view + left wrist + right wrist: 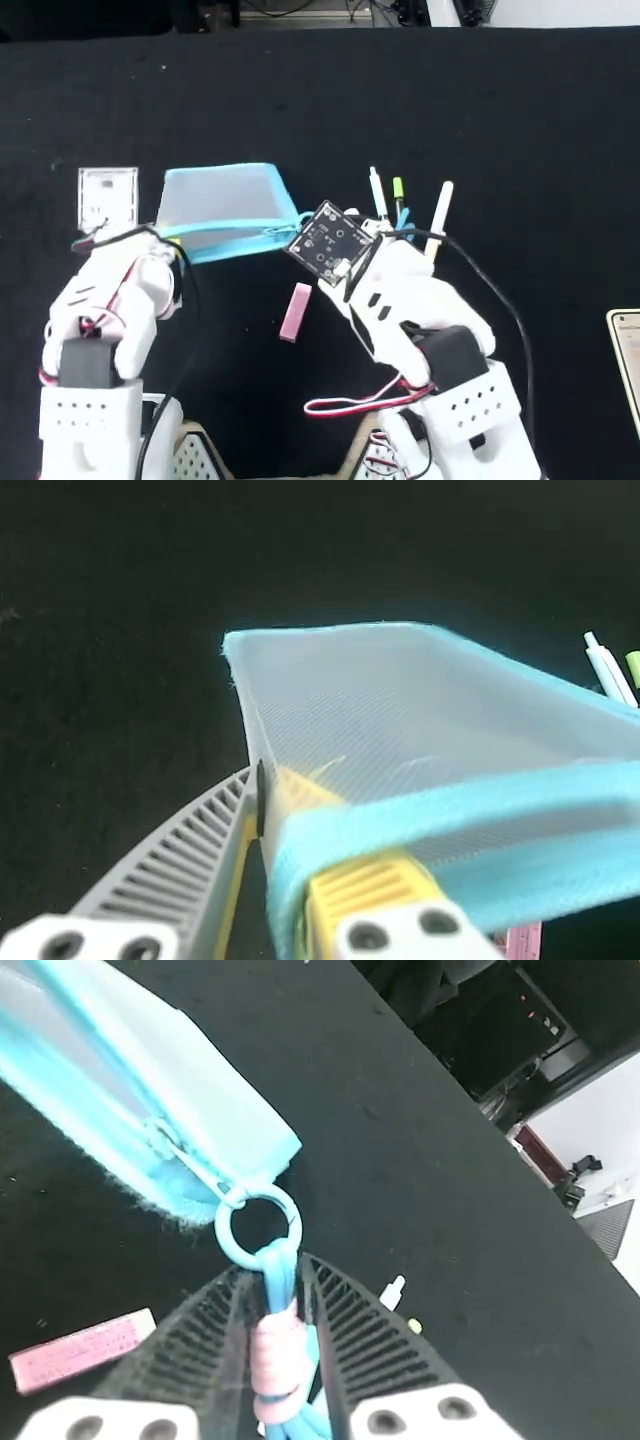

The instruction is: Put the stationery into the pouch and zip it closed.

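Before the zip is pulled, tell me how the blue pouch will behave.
The pouch looks like thin mesh fabric, so probably floppy and light; it would likely bunch rather than resist. The left claw pinches its edge, which should anchor it. The zip cord in the right claw is soft, so it may slip.

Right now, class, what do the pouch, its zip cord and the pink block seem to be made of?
Pouch: fine mesh fabric, likely synthetic; see-through weave with matte blue tape edging.
Cord: smooth rubbery or plastic loop, slightly glossy.
Block: probably eraser rubber; matte, flat pink.
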You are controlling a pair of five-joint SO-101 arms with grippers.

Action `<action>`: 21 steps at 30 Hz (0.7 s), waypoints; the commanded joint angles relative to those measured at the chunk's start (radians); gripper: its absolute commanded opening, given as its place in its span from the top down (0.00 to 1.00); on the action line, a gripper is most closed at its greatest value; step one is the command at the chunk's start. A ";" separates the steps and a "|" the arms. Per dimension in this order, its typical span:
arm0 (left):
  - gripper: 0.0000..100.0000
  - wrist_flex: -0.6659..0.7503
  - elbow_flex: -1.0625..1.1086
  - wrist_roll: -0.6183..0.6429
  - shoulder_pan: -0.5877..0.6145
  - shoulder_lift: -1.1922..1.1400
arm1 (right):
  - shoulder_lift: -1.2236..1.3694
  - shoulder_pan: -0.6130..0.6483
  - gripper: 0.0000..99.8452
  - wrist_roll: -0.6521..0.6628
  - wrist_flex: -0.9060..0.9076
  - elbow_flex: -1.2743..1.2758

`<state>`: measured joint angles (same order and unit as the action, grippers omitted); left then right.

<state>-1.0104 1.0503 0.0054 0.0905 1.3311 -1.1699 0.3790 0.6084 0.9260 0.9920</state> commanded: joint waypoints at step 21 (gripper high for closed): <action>0.97 0.063 0.101 0.017 0.041 0.166 | 0.228 -0.130 0.99 0.006 -0.089 -0.033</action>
<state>-0.9674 1.1684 0.0115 0.0997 1.4768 -1.0288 0.3161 0.6068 0.8508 1.0380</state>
